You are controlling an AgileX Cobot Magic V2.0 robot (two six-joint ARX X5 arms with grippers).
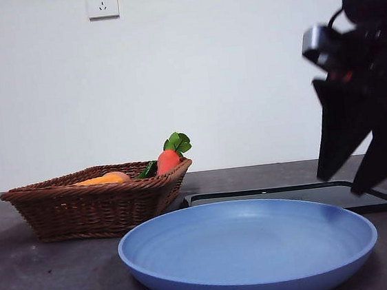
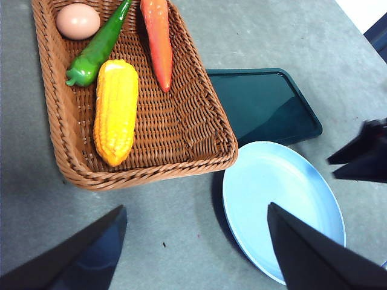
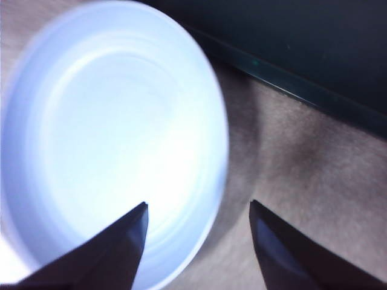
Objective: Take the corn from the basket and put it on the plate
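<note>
Empty plate up front, corn waiting in the basket.
Plate (image 1: 249, 250) bare; right gripper (image 1: 362, 169) hangs released over its edge; behind, corn (image 2: 115, 110) lies in basket (image 2: 199, 115); left gripper (image 2: 196, 241) spread wide, high above.

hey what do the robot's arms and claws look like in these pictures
Both claws are black, each with two flat jaws that taper to points. The left claw shows a faint bluish sheen on its jaws. The right claw hangs from a bulky dark arm with a rounded black housing on top, a grey block on its side, small red marks and a thin black cable looping near it.
</note>
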